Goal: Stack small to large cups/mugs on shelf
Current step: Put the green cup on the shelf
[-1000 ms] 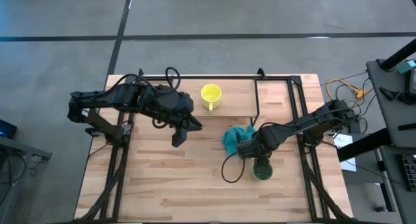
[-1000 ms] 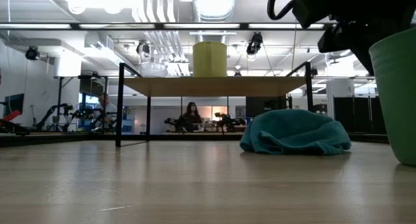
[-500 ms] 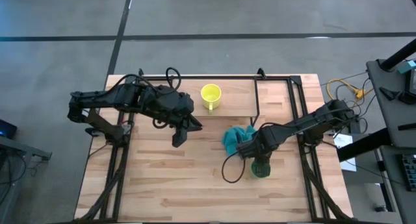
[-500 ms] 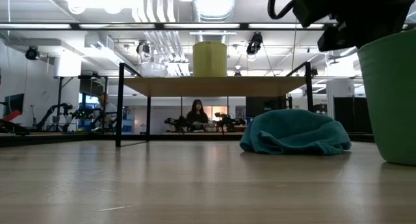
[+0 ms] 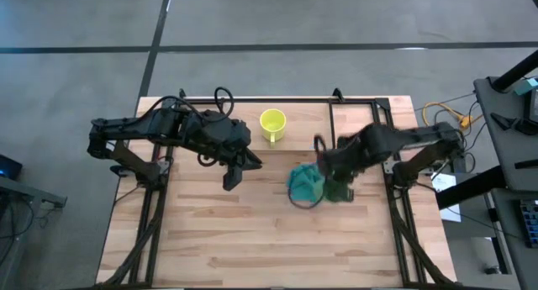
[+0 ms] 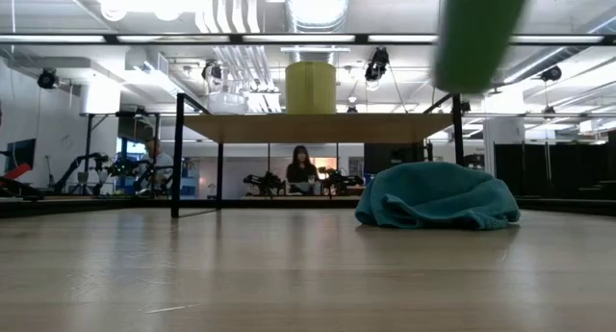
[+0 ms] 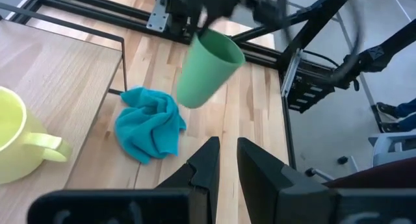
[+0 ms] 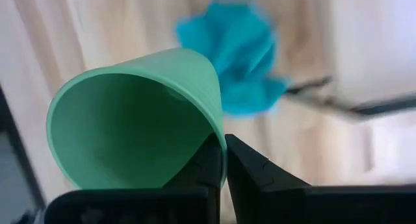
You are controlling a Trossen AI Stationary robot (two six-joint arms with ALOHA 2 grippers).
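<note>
Carrying the green cup (image 7: 205,68) pinched by its rim above the teal cloth (image 5: 304,182), the right claw (image 8: 224,160) apparently neared the shelf (image 5: 315,130), where the yellow mug (image 5: 271,123) already stood; the left claw (image 7: 224,160), slightly parted and empty, waited beside the shelf.

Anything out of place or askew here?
Only the teal cloth on the tabletop, which is no cup. The green cup hangs tilted in the right gripper, pinched by its rim. The yellow mug stands upright on the shelf.
</note>
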